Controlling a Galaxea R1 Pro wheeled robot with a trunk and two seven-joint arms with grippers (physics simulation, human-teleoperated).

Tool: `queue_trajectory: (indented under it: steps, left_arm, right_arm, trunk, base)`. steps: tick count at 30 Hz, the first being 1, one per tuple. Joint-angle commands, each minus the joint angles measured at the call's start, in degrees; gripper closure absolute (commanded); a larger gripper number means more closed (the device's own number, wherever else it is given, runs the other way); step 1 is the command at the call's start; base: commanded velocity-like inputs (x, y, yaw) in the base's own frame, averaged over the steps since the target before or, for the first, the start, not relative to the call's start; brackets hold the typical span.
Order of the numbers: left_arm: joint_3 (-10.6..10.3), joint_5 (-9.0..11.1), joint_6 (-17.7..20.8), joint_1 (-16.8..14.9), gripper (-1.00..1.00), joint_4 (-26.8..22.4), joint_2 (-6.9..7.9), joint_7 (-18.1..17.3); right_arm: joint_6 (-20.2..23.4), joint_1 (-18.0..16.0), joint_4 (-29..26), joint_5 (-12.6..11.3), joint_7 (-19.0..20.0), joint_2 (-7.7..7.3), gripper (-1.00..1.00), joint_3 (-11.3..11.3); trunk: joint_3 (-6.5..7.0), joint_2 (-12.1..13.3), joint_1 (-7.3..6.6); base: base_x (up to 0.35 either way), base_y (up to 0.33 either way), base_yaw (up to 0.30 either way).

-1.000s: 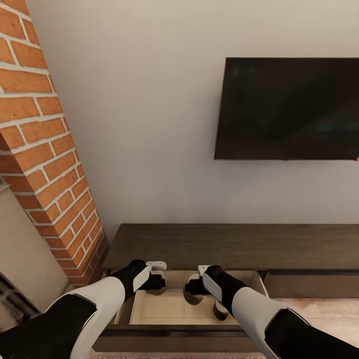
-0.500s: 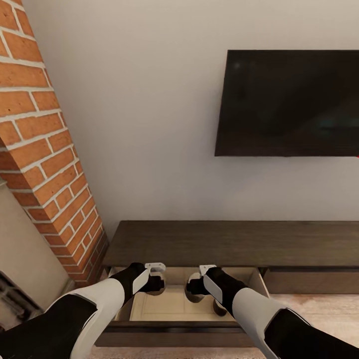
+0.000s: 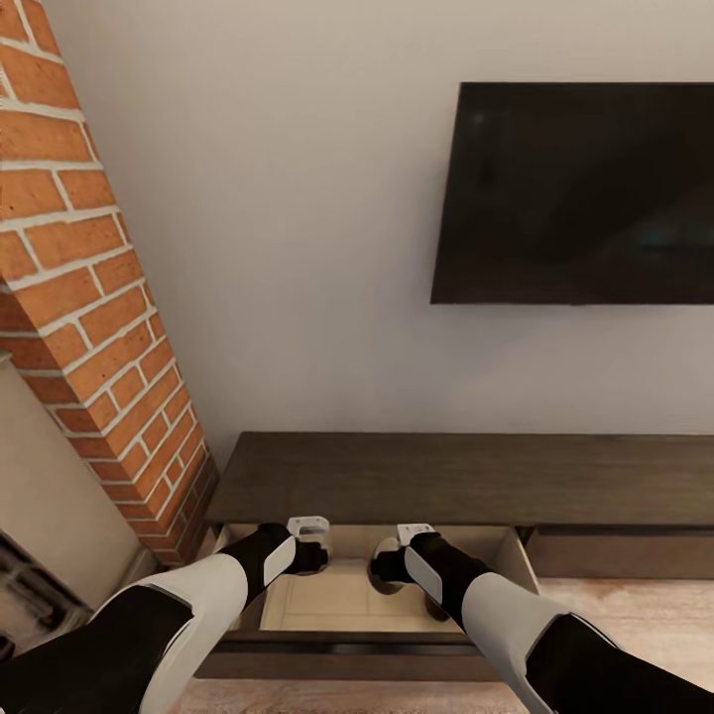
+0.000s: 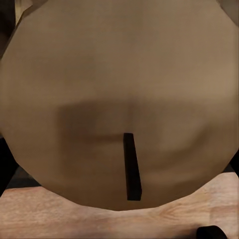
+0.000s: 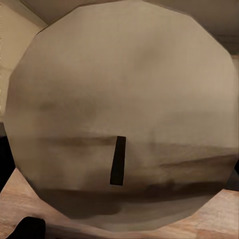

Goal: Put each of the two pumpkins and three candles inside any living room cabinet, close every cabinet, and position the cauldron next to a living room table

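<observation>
Left candle: its pale flat top, with a short dark wick, sits right against my left wrist camera, so it lies close between the fingers of my left gripper. How tightly those fingers bear on it I cannot tell, since neither fingertip shows clearly.

Right candle: the same pale disc and dark wick fill the view along my right gripper. In the head view the rounded dark form at that gripper reads as the candle's side; whether the fingers are pressed on it or merely around it I cannot tell.

Both grippers, and so both candles, are over the pale beige inside of the pulled-out drawer at the left end of the cabinet, the left one toward the drawer's left rear, the right one near its middle. A further dark rounded shape lies just beside my right forearm in the drawer, too hidden to name.

Surroundings: the cabinet's dark-brown top runs along a plain pale wall; a black television hangs above its right part; a brick column stands at its left end; light wood floor lies in front.
</observation>
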Motion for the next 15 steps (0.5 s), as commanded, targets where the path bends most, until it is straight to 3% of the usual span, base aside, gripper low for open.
queue_trajectory:
  steps: [1,11,15]
  left_arm:
    - [-0.4,0.6,0.3,0.0,1.0,-0.1,-0.01,0.3]
    - [-0.4,0.6,0.1,0.0,1.0,-0.1,-0.01,0.1]
    - [-0.4,0.6,-2.5,0.0,1.0,-0.1,-0.01,-0.9]
  right_arm:
    - [0.2,0.0,-0.1,-0.4,-0.4,0.0,1.0,0.2]
    - [0.2,0.0,-0.1,-0.4,-0.4,0.0,1.0,0.2]
    - [0.2,0.0,-0.1,-0.4,-0.4,0.0,1.0,0.2]
  trunk:
    - [-0.14,0.0,0.0]
    - [-1.03,0.0,0.0]
    - [-1.36,0.0,0.0]
  base:
    - [0.0,0.0,0.11]
    - [0.0,0.0,0.133]
    - [0.0,0.0,0.139]
